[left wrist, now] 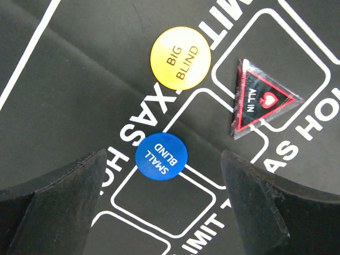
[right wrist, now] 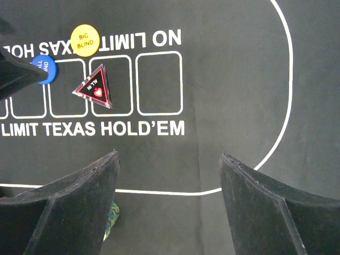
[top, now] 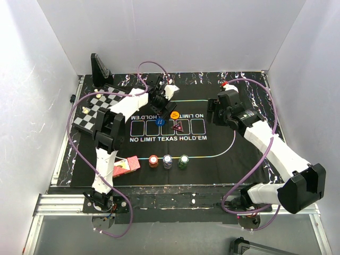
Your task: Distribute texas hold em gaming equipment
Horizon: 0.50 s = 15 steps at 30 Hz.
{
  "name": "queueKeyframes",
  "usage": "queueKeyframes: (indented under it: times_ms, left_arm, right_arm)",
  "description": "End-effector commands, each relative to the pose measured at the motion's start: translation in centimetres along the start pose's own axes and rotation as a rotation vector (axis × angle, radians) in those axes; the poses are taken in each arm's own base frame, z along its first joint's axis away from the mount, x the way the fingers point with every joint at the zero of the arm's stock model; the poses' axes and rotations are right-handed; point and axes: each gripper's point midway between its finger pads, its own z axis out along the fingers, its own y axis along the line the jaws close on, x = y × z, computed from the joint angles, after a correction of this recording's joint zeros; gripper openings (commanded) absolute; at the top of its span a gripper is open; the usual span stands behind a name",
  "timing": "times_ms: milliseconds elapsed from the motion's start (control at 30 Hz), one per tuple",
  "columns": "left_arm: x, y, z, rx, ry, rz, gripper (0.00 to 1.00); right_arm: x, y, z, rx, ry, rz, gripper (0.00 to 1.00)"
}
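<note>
Left gripper [left wrist: 163,164] hovering spread, straddling blue disc [left wrist: 160,156], pinching nothing. You're risking tips skidding off thin flat disc, flicking it into triangle [left wrist: 257,100] or yellow disc [left wrist: 180,58] nearby; tips possibly touching mat [left wrist: 64,79], hard telling. Right gripper [right wrist: 168,159] hanging spread, empty, over mat. Chips [top: 167,161], cards [top: 126,166] sitting near front edge, well apart from discs. Chessboard [top: 98,109] sitting left of mat, crowding your swings.

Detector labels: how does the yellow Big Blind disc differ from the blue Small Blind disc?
The Big Blind disc is yellow with dark lettering; the Small Blind disc is blue with white lettering. The Big Blind disc looks slightly larger. The Small Blind disc lies between the fingers of the open left gripper, untouched; the Big Blind disc lies beyond them. Both are round, flat on the mat.
</note>
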Motion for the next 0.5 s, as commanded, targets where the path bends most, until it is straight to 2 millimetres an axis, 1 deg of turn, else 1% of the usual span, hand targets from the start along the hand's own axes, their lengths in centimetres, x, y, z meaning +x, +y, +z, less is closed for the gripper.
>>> queueKeyframes:
  times_ms: [0, 33, 133, 333, 467]
  left_arm:
    - [-0.1, 0.9, 1.2, -0.020, 0.010, 0.019, 0.86]
    - [0.0, 1.0, 1.5, -0.024, 0.013, 0.017, 0.83]
    - [0.2, 1.0, 1.7, -0.017, 0.015, 0.013, 0.69]
    - [0.8, 0.7, 1.9, -0.016, 0.020, 0.026, 0.65]
    - [1.2, 0.5, 2.0, -0.013, 0.029, 0.025, 0.64]
  right_arm:
    - [-1.2, 0.5, -1.2, -0.031, -0.052, 0.020, 0.81]
    - [-1.2, 0.5, -1.2, -0.029, -0.051, 0.019, 0.81]
    - [-1.2, 0.6, -1.2, -0.037, -0.054, 0.019, 0.80]
    - [-1.0, 0.8, -0.8, -0.046, -0.048, 0.024, 0.79]
    - [-0.9, 0.9, -0.7, -0.048, -0.040, 0.023, 0.79]
